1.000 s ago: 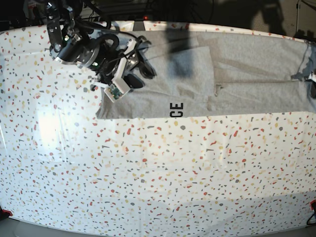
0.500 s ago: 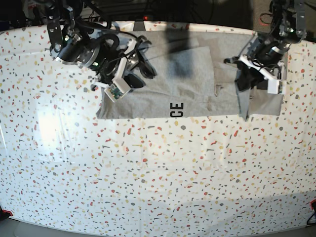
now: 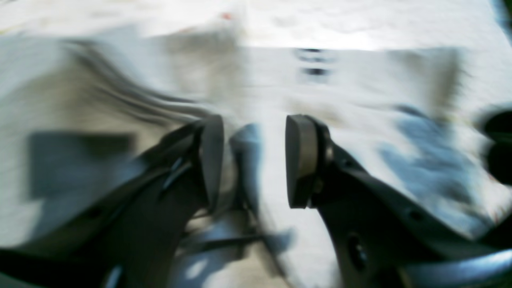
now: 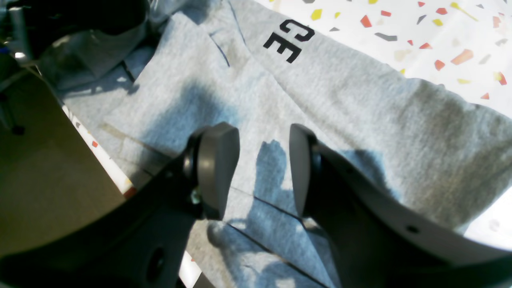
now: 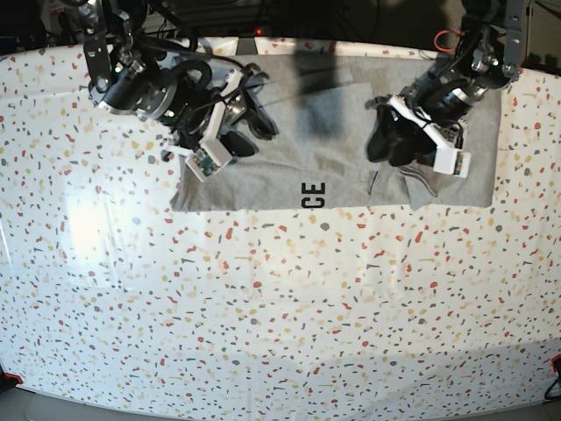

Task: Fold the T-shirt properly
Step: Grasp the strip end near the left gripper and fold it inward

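Now, T-shirt point(image 5: 337, 132): grey band across the far counter point(image 5: 280, 307), "CE" lettering point(image 5: 313, 194) at its near hem.
Left tool point(image 3: 254, 160): spread, nothing pinched, over the folded end.
Right tool point(image 4: 264, 172): spread, empty, hovering over cloth.
Risk: loose fold could spring open unpressed.
Views: left wrist blurred; right wrist shows seams sharply.

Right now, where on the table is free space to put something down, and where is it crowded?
Free: the speckled table in front of the T-shirt, from its near hem to the table's near edge, and the strip beside the shirt on the right gripper's side. Crowded: the far band, where the shirt lies with both grippers over it, the left gripper included.
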